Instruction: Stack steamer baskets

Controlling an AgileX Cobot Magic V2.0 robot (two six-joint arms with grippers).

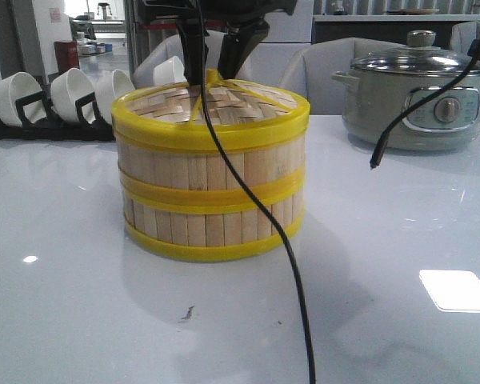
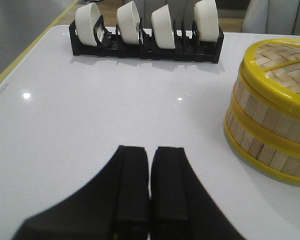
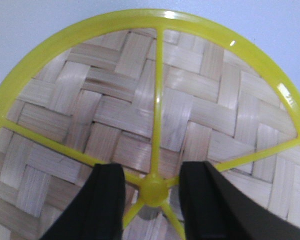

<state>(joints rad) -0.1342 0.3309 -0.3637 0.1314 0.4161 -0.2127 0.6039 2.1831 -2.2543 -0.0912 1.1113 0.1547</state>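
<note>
At far left I see the black rack (image 1: 48, 120) of white bowls (image 1: 76, 90). My left gripper (image 2: 149, 175) sits over bare table (image 1: 64, 264) left of the stack, its jaws pressed together with nothing between them. At centre the steamer baskets (image 1: 212, 196) stand one on the other, rims aligned, with the woven lid (image 3: 140, 115) on top. My right gripper (image 3: 152, 192) is over the lid, fingers (image 3: 107, 200) apart on either side of the yellow knob (image 3: 153, 190); I can't tell whether they touch it. I judge these baskets light, stiff, slightly slick at the plastic rims; the rim is the best hold. The grey pot (image 1: 420, 100) stands far right.
</note>
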